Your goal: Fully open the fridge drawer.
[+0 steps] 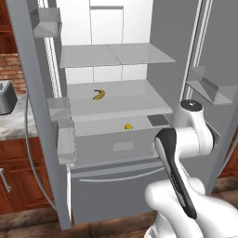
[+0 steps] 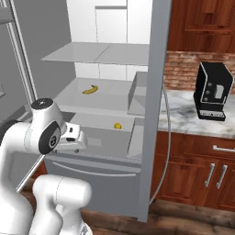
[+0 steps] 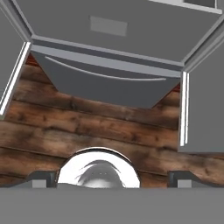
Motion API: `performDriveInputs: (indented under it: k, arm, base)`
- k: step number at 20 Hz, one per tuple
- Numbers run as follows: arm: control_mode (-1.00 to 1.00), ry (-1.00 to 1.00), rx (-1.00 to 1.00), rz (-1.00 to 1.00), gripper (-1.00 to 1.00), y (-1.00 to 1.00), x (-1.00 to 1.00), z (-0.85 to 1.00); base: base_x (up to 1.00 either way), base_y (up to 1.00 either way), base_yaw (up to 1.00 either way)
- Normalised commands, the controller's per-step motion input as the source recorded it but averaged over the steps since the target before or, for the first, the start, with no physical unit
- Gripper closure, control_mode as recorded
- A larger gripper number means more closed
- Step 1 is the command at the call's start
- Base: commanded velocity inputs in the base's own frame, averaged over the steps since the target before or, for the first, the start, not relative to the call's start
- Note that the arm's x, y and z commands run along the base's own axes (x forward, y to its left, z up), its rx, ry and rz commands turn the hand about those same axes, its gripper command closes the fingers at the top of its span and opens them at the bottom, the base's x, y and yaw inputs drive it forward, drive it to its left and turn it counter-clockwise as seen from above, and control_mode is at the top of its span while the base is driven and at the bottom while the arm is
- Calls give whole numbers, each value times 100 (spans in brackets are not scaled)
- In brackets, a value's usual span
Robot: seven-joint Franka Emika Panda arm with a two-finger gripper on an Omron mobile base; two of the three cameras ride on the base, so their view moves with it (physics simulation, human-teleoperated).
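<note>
The fridge drawer (image 1: pixel 123 147) is a wide light-grey panel with a small pale patch, low in the open fridge under the bottom shelf. It also shows in the right base view (image 2: pixel 103 141) and at the top of the hand view (image 3: pixel 109 26). Its front looks level with the fridge opening. My gripper (image 3: pixel 112 177) points down at the wooden floor in front of the fridge, apart from the drawer. Its fingertips (image 3: pixel 41 177) stand wide apart, open, with nothing between them. My hand (image 2: pixel 73 137) hangs before the drawer's middle.
Below the drawer sits a taller grey panel (image 1: pixel 116 186) with a long curved bar handle (image 3: pixel 105 74). Both fridge doors stand open, left (image 1: pixel 42 116) and right (image 2: pixel 153 105). A banana (image 1: pixel 98 94) and a small yellow fruit (image 1: pixel 128 126) lie on shelves. A coffee machine (image 2: pixel 212 92) stands on the counter.
</note>
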Motion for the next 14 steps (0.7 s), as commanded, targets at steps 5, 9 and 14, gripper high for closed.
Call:
performDriveInputs:
  k: [5, 9, 14]
  arm:
    - [-100, 0, 0, 0, -100, 22, 51, 0]
    - [-100, 0, 0, 0, -100, 35, 58, 0]
    - [-100, 0, 1, 0, -100, 14, 66, 0]
  base:
    - [0, 0, 0]
    - [0, 0, 0]
    - [0, 0, 0]
